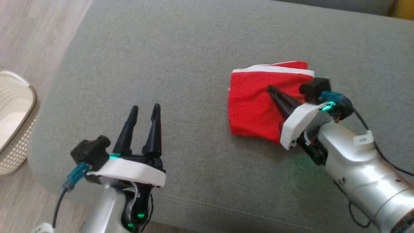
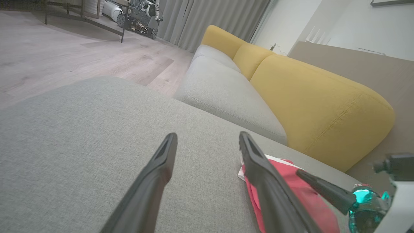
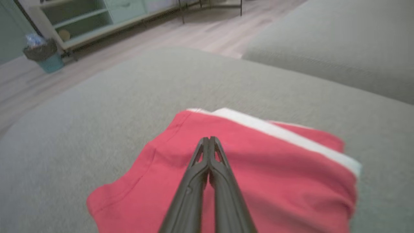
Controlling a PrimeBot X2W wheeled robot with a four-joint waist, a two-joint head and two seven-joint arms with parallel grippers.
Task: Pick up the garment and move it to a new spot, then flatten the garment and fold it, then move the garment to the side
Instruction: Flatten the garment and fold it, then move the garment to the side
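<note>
On the grey cushion (image 1: pixel 194 48), the garment (image 1: pixel 252 103) lies folded beneath the closed right claw (image 1: pixel 270 89), with the open left claw (image 1: pixel 145 108) well apart; apparently only the sideways move remains.

1. garment (image 1: pixel 255 103): soft matt red cloth, white band
2. sofa seat (image 1: pixel 181 58): grey woven fabric, kinda coarse
3. left hand (image 1: pixel 145 107), right hand (image 1: pixel 269 88): matt black plastic fingers
4. right forearm (image 1: pixel 355 165): glossy silver shell
5. basket (image 1: pixel 17 147): cream perforated plastic
6. floor (image 1: pixel 32 32): pale wood
</note>
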